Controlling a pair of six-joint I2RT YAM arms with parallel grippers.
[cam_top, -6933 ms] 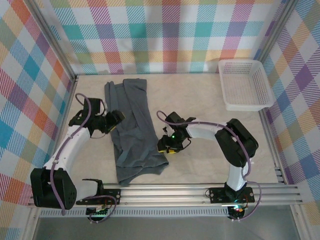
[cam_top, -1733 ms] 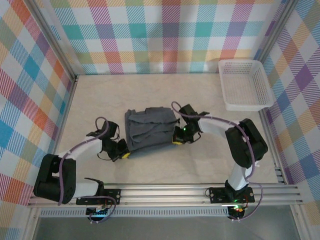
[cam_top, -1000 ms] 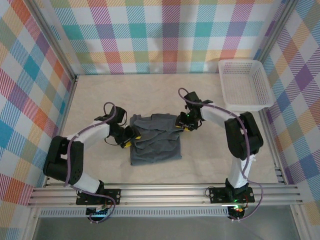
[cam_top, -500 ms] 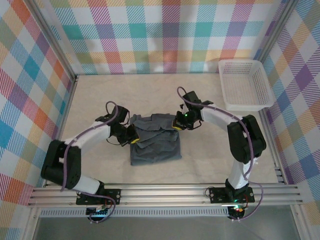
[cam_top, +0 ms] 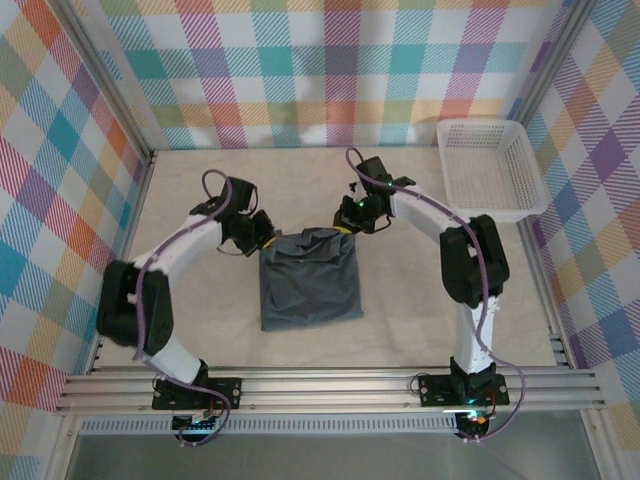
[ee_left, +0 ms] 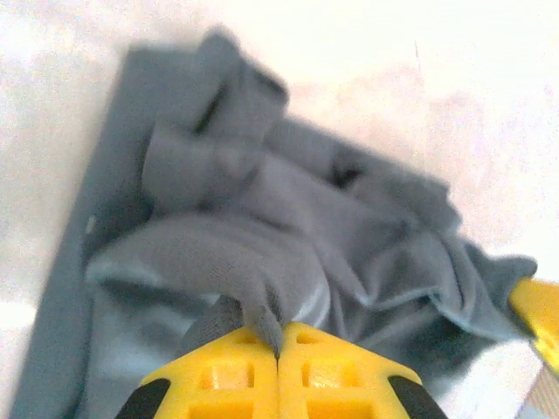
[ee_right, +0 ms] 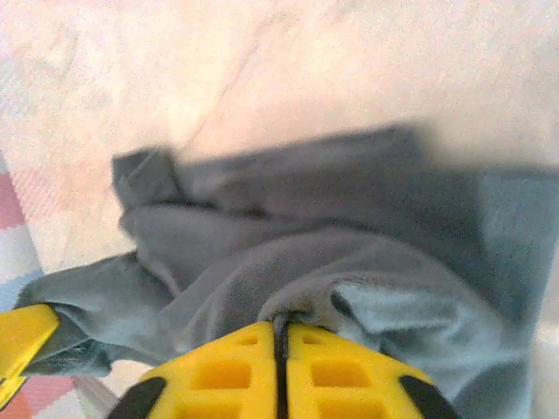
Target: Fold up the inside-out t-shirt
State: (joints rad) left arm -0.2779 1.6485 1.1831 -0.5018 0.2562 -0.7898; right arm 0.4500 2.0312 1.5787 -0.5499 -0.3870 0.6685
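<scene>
Right gripper [ee_right: 281,325] at bottom centre: two yellow fingers [ee_right: 218,377] pressed together, thin dark seam between them. A ridge of the inside-out t-shirt [ee_right: 349,218] is pinched at the tips. Cloth slate blue-grey, bunched in soft folds that fan out from the pinch and fill the middle band; the right side lies smoother. Pale marbled table [ee_right: 306,61] beyond the cloth's far edge. Lower left corner: a separate yellow tip [ee_right: 19,342], touching the cloth's gathered end. Left edge: blurred pink and pale-blue checked wall [ee_right: 10,218].
</scene>
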